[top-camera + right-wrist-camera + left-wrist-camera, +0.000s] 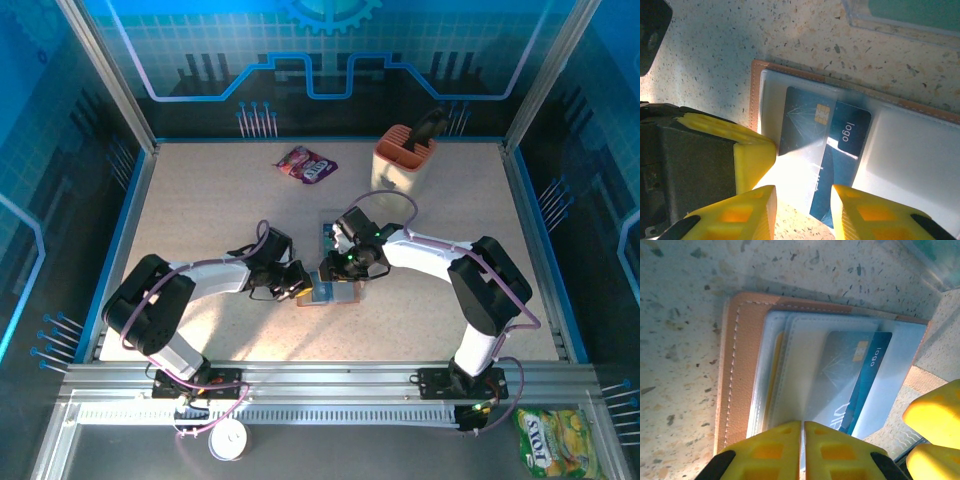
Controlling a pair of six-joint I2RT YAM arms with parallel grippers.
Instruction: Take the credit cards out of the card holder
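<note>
At the shut left gripper (802, 450), the card holder (740, 365) could be dragged loose if the credit card (850, 135) at six o'clock were tugged askew by the half-open right gripper (803, 199).

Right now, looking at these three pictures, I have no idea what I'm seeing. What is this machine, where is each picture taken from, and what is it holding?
These are two robot arms bolted at the near edge of a table. The wide picture comes from a camera above and behind them. The other two come from a small camera on each wrist, so the yellow shapes there are gripper fingers. On the table lie a tan card holder, opened between the arms, and farther back a purple snack packet and a peach caddy. The left gripper is shut, apparently pinching the edge of the holder's clear pocket. The right gripper stands open, with the end of a blue card that sticks out of the pocket lying between its fingers. The card does not look gripped yet.
</note>
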